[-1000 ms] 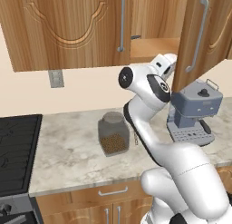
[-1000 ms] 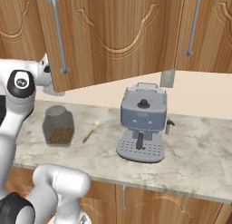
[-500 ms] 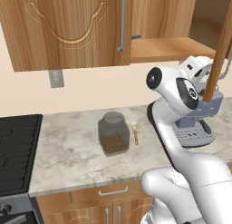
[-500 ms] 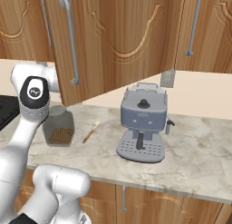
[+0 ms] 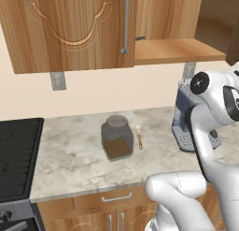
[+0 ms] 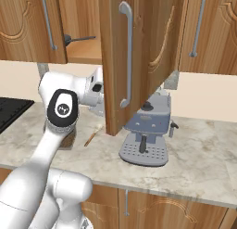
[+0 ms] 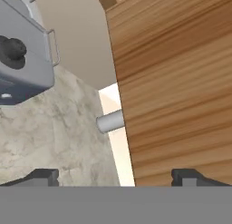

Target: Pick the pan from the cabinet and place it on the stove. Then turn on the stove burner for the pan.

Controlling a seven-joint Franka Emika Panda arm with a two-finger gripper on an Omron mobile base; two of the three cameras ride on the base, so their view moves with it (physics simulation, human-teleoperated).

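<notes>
The cabinet (image 5: 70, 29) hangs over the counter with its right door (image 6: 139, 61) swung wide open. Inside, on the shelf (image 5: 172, 50), only the pan's thin dark handle (image 6: 79, 38) pokes out; its bowl is hidden behind the shut left door. My gripper (image 7: 117, 177) is open and holds nothing. It is close against the open door's wooden face, just below the end of its silver bar handle (image 7: 110, 122). The stove (image 5: 14, 150) lies at the counter's left end, its black grates bare.
On the counter stand a glass jar (image 5: 116, 139) with brown contents, a wooden spoon (image 5: 138, 136) beside it, and a grey coffee machine (image 6: 146, 130) under the open door. A wall outlet (image 5: 57, 80) sits below the cabinet.
The right cabinet door has swung far open to the right, and my arm has swept right with it. The jaws stayed open.
</notes>
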